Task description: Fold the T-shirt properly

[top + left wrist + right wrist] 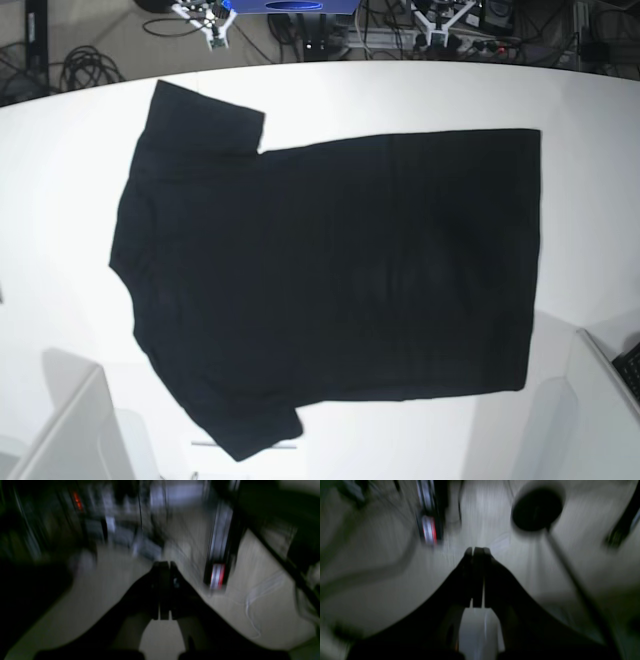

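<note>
The black T-shirt [330,270] lies spread flat on the white table [60,180], plain side up, with sleeves and collar to the left and hem to the right. No print shows. My left gripper [164,563] has its fingers pressed together with nothing between them, over a pale blurred floor. My right gripper [477,549] is also shut and empty. Neither wrist view shows the shirt, and both grippers' fingers show at the top edge of the base view.
Pale upright shapes stand at the base view's bottom left [70,430] and bottom right [600,400]. Cables and equipment [300,20] lie beyond the table's far edge. A round black object on a rod [537,508] and a red-white device [217,576] show blurred.
</note>
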Controlling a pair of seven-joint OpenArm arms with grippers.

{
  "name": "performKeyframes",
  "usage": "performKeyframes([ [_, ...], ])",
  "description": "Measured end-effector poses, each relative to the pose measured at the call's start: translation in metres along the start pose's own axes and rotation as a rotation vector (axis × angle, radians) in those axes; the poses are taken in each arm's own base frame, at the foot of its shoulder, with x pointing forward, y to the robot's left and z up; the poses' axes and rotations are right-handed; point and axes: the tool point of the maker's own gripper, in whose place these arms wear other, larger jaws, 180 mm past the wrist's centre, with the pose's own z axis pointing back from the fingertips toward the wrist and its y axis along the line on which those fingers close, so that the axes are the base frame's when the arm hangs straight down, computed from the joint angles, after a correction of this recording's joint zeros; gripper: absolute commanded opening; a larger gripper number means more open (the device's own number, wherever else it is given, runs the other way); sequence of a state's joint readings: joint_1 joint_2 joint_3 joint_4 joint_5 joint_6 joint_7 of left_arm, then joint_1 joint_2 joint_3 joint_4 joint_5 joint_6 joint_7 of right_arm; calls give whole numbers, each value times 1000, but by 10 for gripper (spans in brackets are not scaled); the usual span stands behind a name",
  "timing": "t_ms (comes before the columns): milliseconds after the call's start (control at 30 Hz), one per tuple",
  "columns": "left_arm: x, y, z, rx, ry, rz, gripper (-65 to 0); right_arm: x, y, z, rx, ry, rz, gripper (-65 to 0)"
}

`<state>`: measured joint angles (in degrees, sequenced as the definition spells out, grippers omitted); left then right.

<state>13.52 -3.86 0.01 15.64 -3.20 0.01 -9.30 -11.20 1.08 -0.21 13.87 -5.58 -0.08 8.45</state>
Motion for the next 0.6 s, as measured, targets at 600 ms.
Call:
performKeyframes([
  [600, -49, 27, 50, 13, -118, -73, -650, -63, -1, 22, -8, -34, 6, -650],
])
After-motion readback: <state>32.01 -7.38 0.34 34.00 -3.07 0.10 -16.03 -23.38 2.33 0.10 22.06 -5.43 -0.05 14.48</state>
